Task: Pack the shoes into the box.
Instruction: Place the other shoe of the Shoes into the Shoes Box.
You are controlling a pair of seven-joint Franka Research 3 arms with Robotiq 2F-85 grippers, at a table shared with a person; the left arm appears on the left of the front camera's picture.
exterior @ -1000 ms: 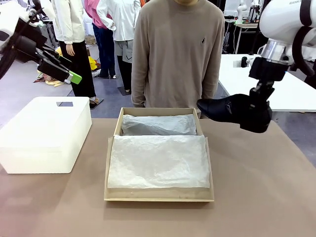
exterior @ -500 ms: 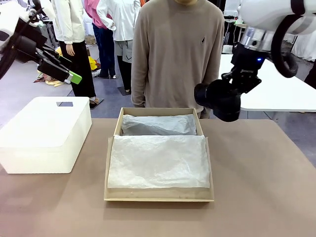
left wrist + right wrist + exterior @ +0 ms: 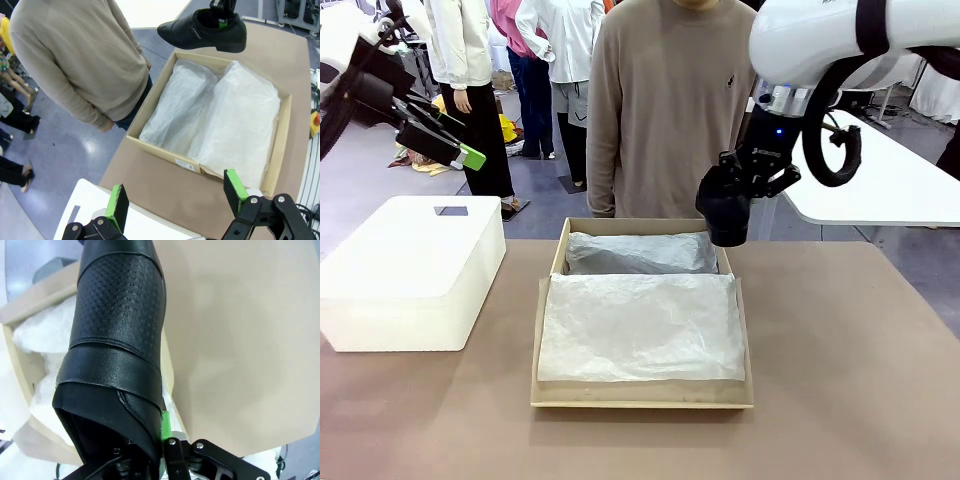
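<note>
one black shoe hangs in the air just over the far right corner of the box, clear of its rim and of the white tissue paper that lines it. in the left wrist view it rides roughly level, with the sole down. we judge it light but awkward: the sole and heel look stiff, the upper softer, and the glossy leather is likely slippery under a pad. the best hold is therefore the collar by the heel, one finger inside and one outside, though the long toe then hangs off the grip and may swing. that is where the right gripper has it – jaws pressed together on the edge of the shoe's opening, and in the right wrist view a green pad lies against the leather there. the tissue should be soft and give way under the shoe, so we expect a gentle landing. the left gripper hovers high over the white bin, well apart from the box, its fingers spread wide and holding nothing. a person stands at the far side of the table.
</note>
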